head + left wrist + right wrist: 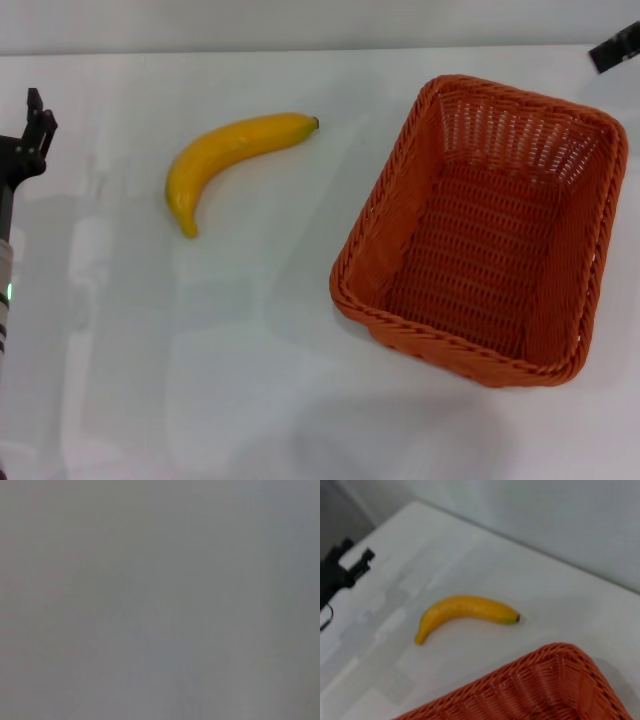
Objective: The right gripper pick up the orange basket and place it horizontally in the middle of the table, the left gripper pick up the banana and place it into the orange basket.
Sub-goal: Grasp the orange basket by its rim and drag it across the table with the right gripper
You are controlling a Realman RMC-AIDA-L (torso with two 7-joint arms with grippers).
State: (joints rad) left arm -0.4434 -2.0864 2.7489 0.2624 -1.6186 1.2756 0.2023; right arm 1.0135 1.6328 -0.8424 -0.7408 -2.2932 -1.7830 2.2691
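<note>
Your left gripper [38, 112] sits at the far left edge of the table [250, 380], its two black fingers standing wide open with nothing between them; the right wrist view shows it too, at the table's edge [355, 562]. The banana [225, 160] lies flat on the white surface well apart from those jaws, off toward the basket side, its dark tip pointing away from them toward the orange basket [490, 230]. Your right gripper [615, 45] shows only as a black piece at the far right corner, beyond the basket's far rim and clear of it; you cannot tell whether its jaws are spread or closed. The orange basket rests upright on the table with its long side running away from you, slightly skewed. The right wrist view looks over the basket's rim [540, 680] at the banana [465, 612]. The left wrist view shows only plain grey.
</note>
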